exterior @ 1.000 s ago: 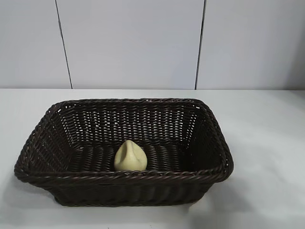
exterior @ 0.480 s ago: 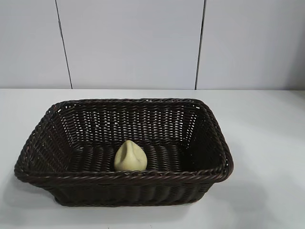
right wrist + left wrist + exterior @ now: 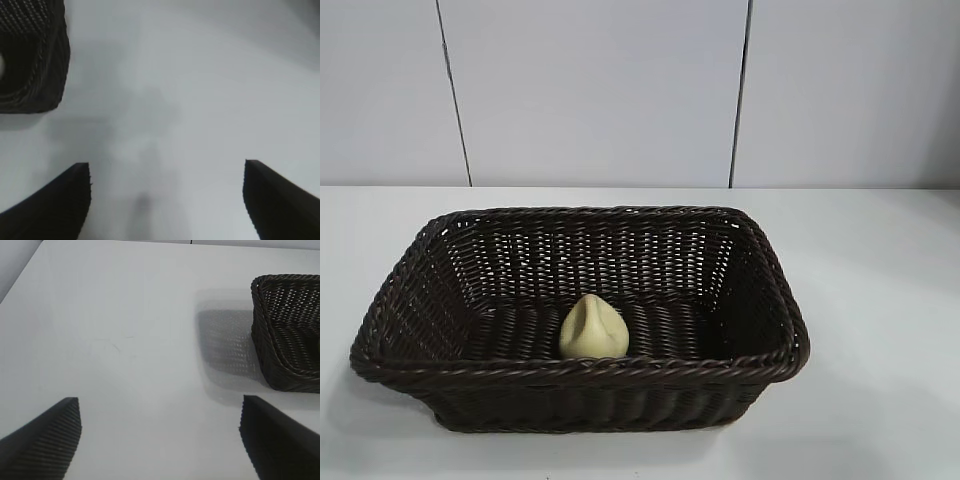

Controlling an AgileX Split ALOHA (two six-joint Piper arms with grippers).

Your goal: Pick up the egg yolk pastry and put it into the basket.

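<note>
The pale yellow egg yolk pastry (image 3: 592, 328) lies on the floor of the dark brown wicker basket (image 3: 405, 270), close to its near wall. Neither arm shows in the exterior view. My left gripper (image 3: 160, 405) hangs open over bare white table, with a corner of the basket (image 3: 280, 330) some way off. My right gripper (image 3: 167, 167) is also open over bare table, apart from another corner of the basket (image 3: 45, 75). A sliver of the pastry (image 3: 1, 64) shows at the edge of the right wrist view. Nothing sits between either pair of fingers.
The white table (image 3: 880, 270) spreads round the basket on all sides. A pale panelled wall (image 3: 600, 90) stands behind it.
</note>
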